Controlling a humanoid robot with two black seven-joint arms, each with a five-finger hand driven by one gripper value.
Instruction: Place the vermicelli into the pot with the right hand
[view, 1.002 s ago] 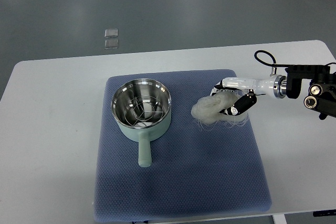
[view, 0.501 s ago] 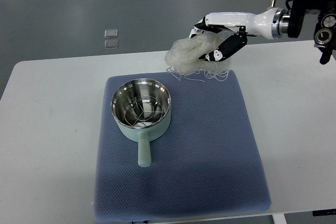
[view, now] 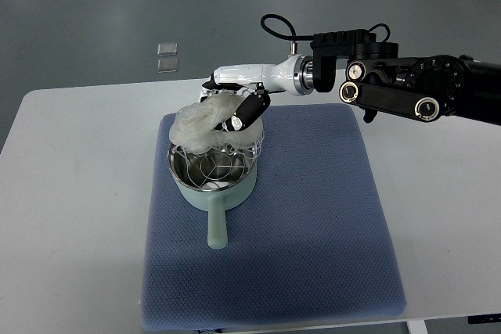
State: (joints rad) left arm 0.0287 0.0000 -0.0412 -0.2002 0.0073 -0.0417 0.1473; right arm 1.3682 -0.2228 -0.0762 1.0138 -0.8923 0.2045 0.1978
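Your right hand [view: 235,111] has its fingers curled around the clump of vermicelli [view: 202,125] and is holding it up in the air. The clump hangs right above the far rim of the pot [view: 213,168], and some thin strands droop down toward the rim. The pot sits on the blue mat [view: 313,224] on the white worktop [view: 70,193], with its handle pointing toward you. Inside the pot you can see only a wire rack and shiny metal, so no vermicelli looks to be in there yet. The picking up and carrying part looks done. What is left is the last bit: bring the clump down into the pot and let your fingers go loose. Your left hand does not show anywhere.
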